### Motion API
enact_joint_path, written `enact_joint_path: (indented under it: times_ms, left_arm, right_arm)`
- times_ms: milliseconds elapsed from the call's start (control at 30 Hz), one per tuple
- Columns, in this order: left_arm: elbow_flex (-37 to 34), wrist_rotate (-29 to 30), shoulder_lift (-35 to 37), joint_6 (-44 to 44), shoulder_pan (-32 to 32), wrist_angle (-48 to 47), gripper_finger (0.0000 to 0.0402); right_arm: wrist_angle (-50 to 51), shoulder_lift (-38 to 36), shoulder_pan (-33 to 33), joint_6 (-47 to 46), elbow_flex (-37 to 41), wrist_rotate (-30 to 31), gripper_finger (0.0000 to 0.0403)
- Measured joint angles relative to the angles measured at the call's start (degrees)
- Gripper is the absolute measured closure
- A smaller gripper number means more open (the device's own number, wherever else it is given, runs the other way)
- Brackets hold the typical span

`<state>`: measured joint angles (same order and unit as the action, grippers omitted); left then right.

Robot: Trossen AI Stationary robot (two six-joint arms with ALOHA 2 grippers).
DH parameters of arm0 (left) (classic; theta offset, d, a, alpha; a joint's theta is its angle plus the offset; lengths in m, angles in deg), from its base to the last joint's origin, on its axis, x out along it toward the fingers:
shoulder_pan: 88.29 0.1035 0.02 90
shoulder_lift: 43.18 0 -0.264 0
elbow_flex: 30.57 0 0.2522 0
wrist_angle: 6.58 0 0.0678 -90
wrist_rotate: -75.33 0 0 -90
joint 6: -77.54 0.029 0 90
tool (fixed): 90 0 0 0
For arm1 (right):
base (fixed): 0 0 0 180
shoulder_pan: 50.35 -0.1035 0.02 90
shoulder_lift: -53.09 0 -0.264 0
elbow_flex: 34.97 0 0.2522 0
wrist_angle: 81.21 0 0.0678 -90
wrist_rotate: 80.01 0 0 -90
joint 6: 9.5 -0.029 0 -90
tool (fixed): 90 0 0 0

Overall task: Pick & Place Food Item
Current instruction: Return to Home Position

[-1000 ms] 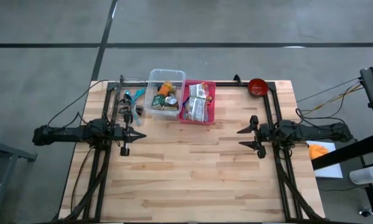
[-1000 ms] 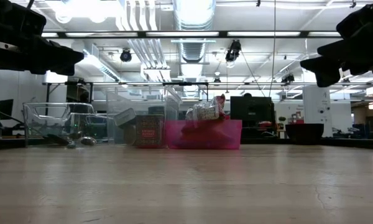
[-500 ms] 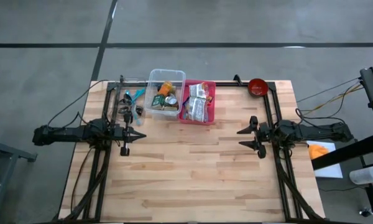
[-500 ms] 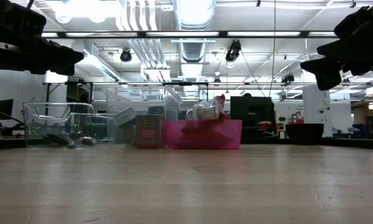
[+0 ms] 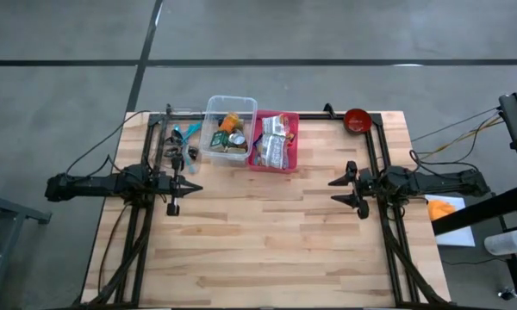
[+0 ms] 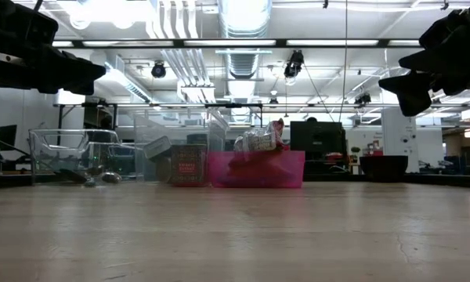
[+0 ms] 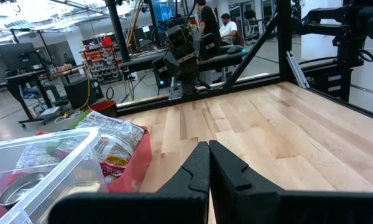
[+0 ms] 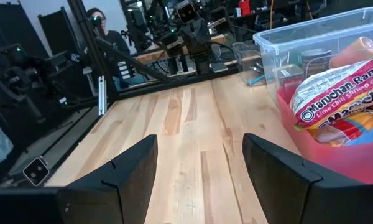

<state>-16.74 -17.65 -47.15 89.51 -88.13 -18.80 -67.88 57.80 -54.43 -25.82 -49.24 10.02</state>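
The left hand (image 5: 193, 188) hangs over the left part of the pale wooden plank counter (image 5: 267, 250). Its two dark fingers are pressed together tip to tip and hold nothing. The right hand (image 5: 333, 191) hangs over the right part, facing the left hand across bare boards. Its fingers are partly open and are empty.

All the goods lie off to one side of both hands, toward the counter's far edge. A small clear plastic bin (image 8: 245, 56) stands near the left hand, and a blue piece (image 5: 189, 131) rests inside it among a few darker bits too small to make out. Just beside that bin, farther along toward the right hand, stands a larger clear plastic tub (image 5: 231, 100) holding a metal can (image 5: 237, 140) and an orange item (image 5: 231, 122). Touching the tub is a pink plastic bin (image 5: 295, 142) filled with printed noodle packets (image 5: 273, 142). It stands between the two hands, and well apart from both. A round red bowl (image 5: 356, 120) sits on the far edge, near the right hand.
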Motion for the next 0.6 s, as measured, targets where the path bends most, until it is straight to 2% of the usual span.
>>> enact_joint_path:
  times_ms: [233,600]
  left_arm:
    - [0.0,0.0,0.0,-0.15,0.0,0.01,0.0401]
    - [0.0,0.01,0.0,-0.13,0.0,0.02,0.0401]
  right_arm:
    - [0.0,1.65,-0.04,-0.25,0.0,-0.09,0.0168]
    - [0.0,10.23,-0.02,1.35,0.0,-0.44,0.0168]
